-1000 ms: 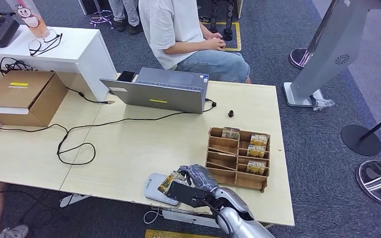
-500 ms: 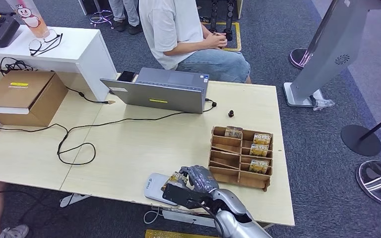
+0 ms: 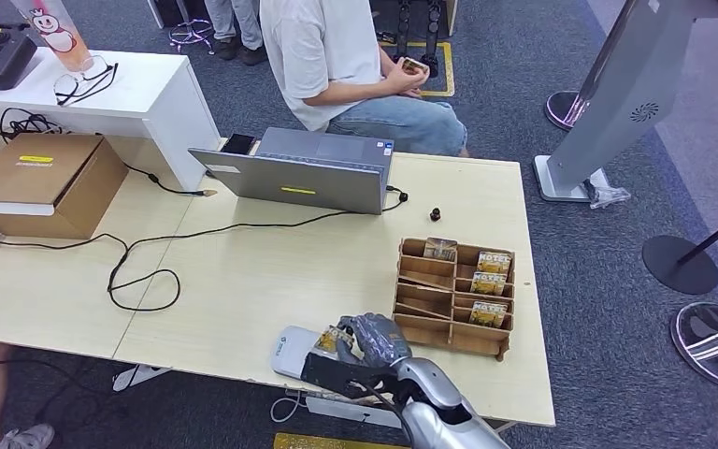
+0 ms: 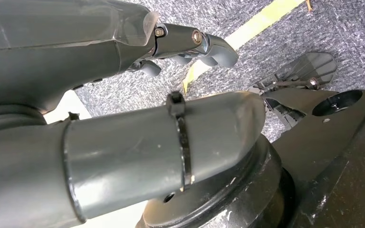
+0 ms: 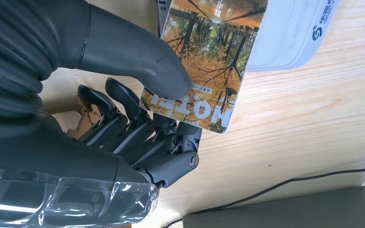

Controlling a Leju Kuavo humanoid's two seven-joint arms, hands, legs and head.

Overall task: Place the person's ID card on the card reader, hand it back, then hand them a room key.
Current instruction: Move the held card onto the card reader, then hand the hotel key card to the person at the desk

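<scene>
My right hand (image 3: pixel 374 339) pinches a card (image 3: pixel 330 339) printed with an autumn forest and the word MOTEL. In the right wrist view the thumb (image 5: pixel 142 61) presses on the card (image 5: pixel 204 61), with the fingers (image 5: pixel 138 128) under it. One end of the card lies over the white card reader (image 3: pixel 290 351) at the table's near edge; that reader (image 5: pixel 294 33) is partly covered by it. My left hand (image 4: pixel 204 45) hangs over the carpet and holds nothing. A seated person (image 3: pixel 337 56) across the table holds a small item (image 3: pixel 414 65) in both hands.
A wooden divided box (image 3: pixel 451 334) with several similar cards stands just right of my hand. A grey laptop (image 3: pixel 299 178), a black cable loop (image 3: pixel 140 271) and a cardboard box (image 3: pixel 47 182) occupy the far and left parts of the table (image 3: pixel 271 271).
My right hand has sunk a little with the card, bringing it lower over the reader. The person has raised both hands and now shows a small item between them.
</scene>
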